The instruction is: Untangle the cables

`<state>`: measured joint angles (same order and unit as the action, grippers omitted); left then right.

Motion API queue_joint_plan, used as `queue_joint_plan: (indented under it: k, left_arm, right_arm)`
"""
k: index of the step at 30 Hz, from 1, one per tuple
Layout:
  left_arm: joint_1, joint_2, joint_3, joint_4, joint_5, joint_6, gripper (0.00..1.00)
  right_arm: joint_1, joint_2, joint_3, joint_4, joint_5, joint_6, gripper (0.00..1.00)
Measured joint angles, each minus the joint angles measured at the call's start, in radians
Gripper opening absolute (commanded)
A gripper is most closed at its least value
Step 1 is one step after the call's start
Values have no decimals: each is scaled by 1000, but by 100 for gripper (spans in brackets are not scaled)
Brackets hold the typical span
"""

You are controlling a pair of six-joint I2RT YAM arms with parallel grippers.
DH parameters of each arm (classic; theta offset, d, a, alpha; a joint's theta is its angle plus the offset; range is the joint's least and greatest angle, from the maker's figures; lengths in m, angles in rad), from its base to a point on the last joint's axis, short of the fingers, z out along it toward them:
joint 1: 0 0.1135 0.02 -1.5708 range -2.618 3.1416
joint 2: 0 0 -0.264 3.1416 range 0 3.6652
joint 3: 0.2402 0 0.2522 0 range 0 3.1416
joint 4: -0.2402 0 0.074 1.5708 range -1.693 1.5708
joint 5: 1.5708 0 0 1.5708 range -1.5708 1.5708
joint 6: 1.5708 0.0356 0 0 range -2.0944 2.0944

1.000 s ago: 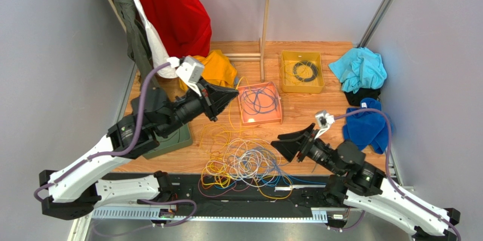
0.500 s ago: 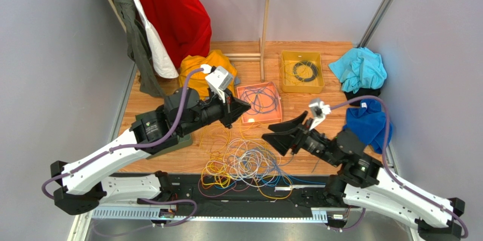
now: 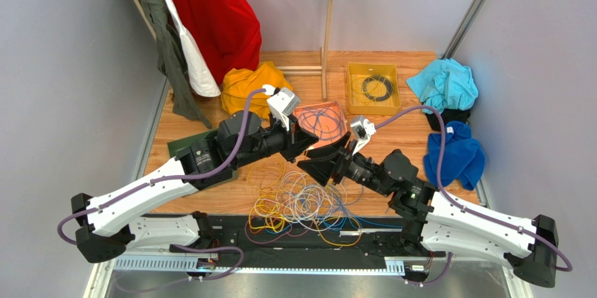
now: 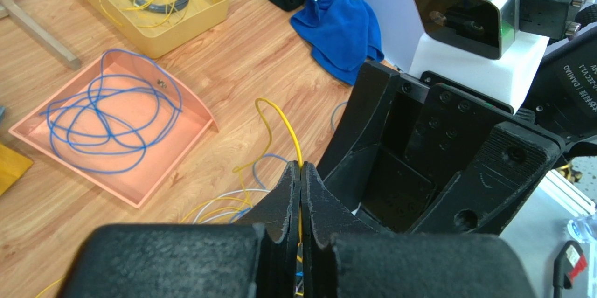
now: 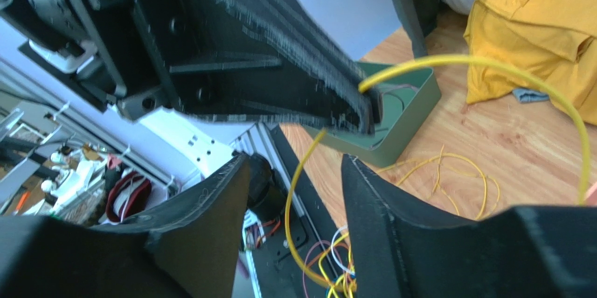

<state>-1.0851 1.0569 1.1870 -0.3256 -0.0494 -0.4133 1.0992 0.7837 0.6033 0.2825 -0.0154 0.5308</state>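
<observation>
Cables (image 3: 301, 203) lie heaped on the worktop (image 3: 410, 133), on the arm-base side of the orange tray (image 4: 140, 182). My left pincer (image 4: 300, 171) is pinched tight on one yellow cable (image 5: 483, 62), held up beside that tray. My right pincer (image 5: 294, 165) stands wide, a finger on either side of the same strand.

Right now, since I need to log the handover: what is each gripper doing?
Left gripper: shut on the yellow cable.
Right gripper: open, that cable hanging between its fingers, not clamped.
</observation>
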Motion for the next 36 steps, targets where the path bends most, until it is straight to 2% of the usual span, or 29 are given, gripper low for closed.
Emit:
queue_joint_plan:
  k: [2, 3, 5, 7, 8, 9, 10, 11, 12, 14, 17, 19, 25, 27, 30, 36]
  left_arm:
    - [0, 0, -9, 11, 2, -4, 0]
    - [0, 0, -13, 14, 4, -5, 0]
    - [0, -1, -17, 16, 5, -7, 0]
    - [0, -5, -22, 17, 4, -8, 0]
    - [0, -9, -27, 18, 3, -8, 3]
    - [0, -17, -34, 21, 3, -7, 13]
    - [0, -25, -40, 21, 0, -8, 25]
    - [0, -33, -43, 20, -9, -7, 49]
    - [0, -42, -44, 20, -22, -11, 59]
    - [0, -60, -44, 8, -58, -7, 93]
    - [0, -119, -60, -27, -174, -23, 95]
    - [0, -186, -94, -40, -247, -33, 95]
    - [0, -446, -254, -68, -414, -63, 93]
    - [0, -506, -295, -72, -439, -80, 91]
    - [0, -579, -378, -80, -451, -113, 90]
    - [0, -639, -544, -125, -438, -195, 89]
  right_arm:
    - [0, 28, 0, 44, 14, 3, 42]
    - [0, 39, 0, 60, 19, 6, 33]
    - [0, 54, -3, 90, 32, 12, 27]
    - [0, 53, -14, 108, 43, 19, 15]
    - [0, 50, -18, 109, 49, 20, 11]
    - [0, 43, -22, 110, 60, 21, 1]
    - [0, 32, -27, 108, 71, 22, 0]
    - [0, 19, -31, 101, 81, 17, 0]
    - [2, 0, -31, 78, 100, 18, 0]
    - [3, -41, -30, 31, 148, 8, 0]
    - [-8, -87, 25, -98, 260, -30, 0]
    - [-73, -86, 95, -195, 290, -52, 0]
    - [-502, 77, 402, -375, 235, -64, 0]
    - [-581, 158, 500, -413, 225, -74, 0]
    - [-657, 301, 650, -451, 206, -87, 0]
    - [-722, 543, 878, -511, 204, -122, 0]
